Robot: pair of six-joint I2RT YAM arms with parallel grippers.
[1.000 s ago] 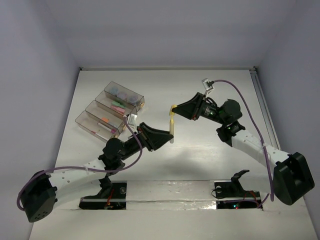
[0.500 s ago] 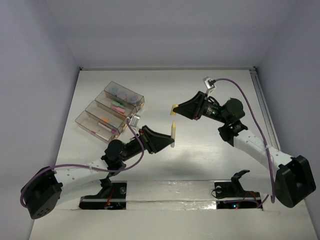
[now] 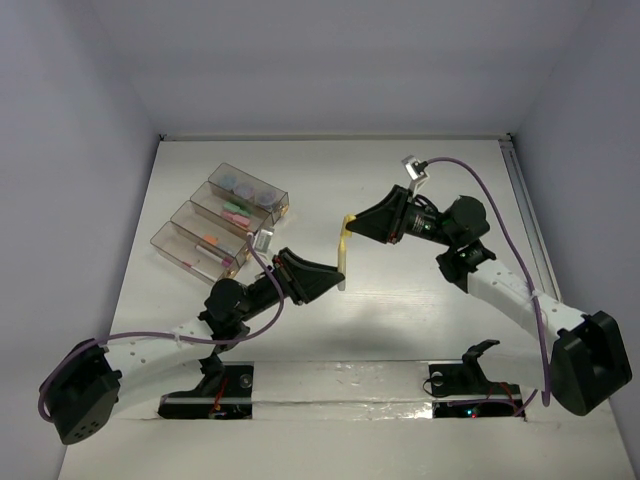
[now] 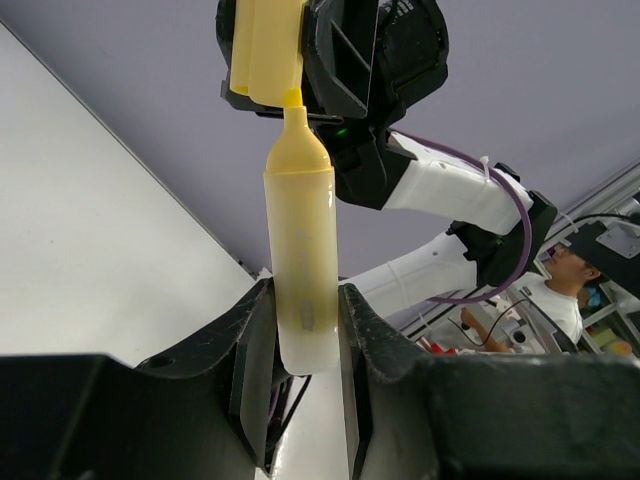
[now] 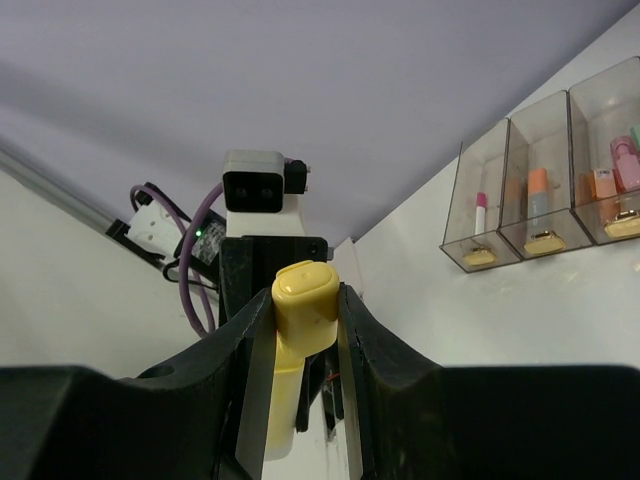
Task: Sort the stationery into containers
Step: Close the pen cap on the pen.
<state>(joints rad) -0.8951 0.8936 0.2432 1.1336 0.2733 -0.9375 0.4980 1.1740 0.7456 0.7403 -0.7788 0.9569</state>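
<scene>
Worktop (image 3: 430, 180), white, carries four clear smoky plastic boxes (image 3: 222, 222) at the upper left of the top view, with coloured sticks (image 3: 236, 212) inside. At centre frame the left pincer (image 3: 337, 282) clamps a stubby yellow marker barrel (image 4: 300, 260). The right pincer (image 3: 350, 222) grips a yellow cap (image 4: 265, 50), seemingly touching the nib.

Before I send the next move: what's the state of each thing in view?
highlighter: uncapped, nib bare just below the cap.
cap: off, held over the nib.
left gripper: shut on the highlighter.
right gripper: shut on the cap.
containers: open-topped, partly filled.
</scene>
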